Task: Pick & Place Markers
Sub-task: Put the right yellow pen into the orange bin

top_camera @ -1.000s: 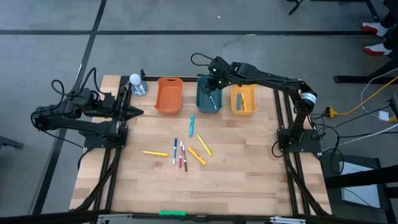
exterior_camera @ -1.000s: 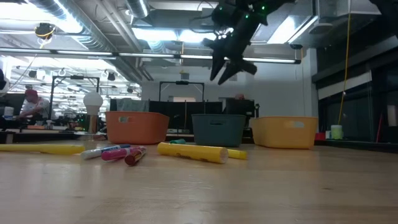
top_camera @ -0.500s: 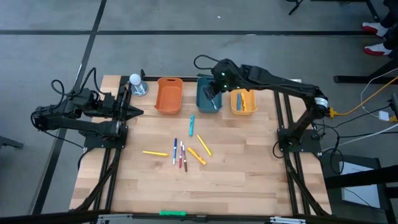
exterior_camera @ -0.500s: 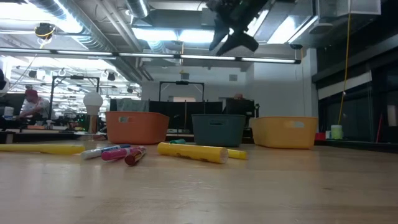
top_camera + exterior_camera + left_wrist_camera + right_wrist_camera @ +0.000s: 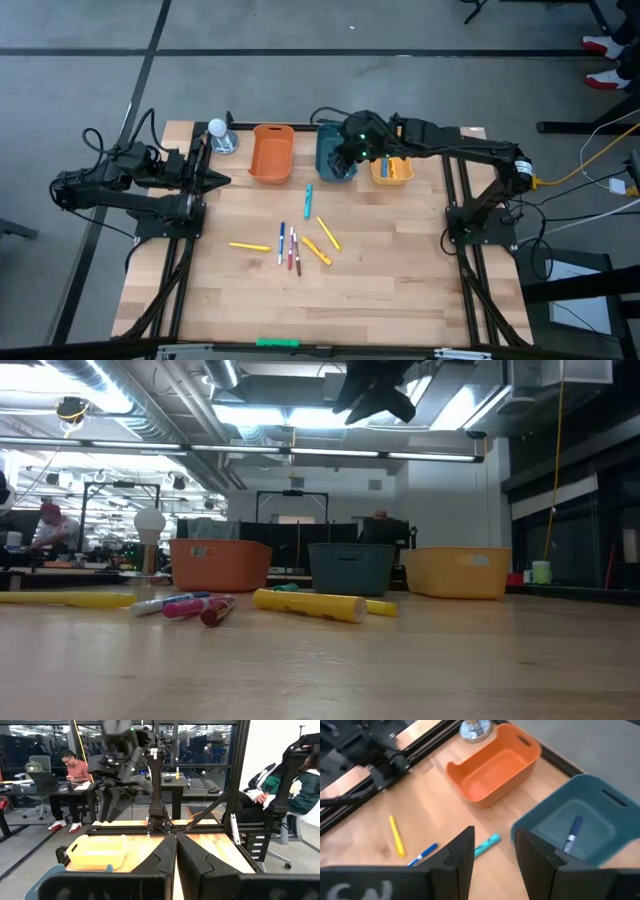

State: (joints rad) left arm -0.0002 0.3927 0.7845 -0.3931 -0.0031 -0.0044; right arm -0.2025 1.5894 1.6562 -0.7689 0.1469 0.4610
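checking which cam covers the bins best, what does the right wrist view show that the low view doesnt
Only the right wrist view looks into the bins: a blue marker lies inside the teal bin, and the orange bin shows nothing inside. Only the low view shows the yellow bin and the room behind. Both show the orange and teal bins, markers on the table, and the right gripper, open and empty.

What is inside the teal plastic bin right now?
The right wrist view shows one blue marker lying in the teal plastic bin. The near part of its floor is hidden by the right gripper, whose fingers are open.
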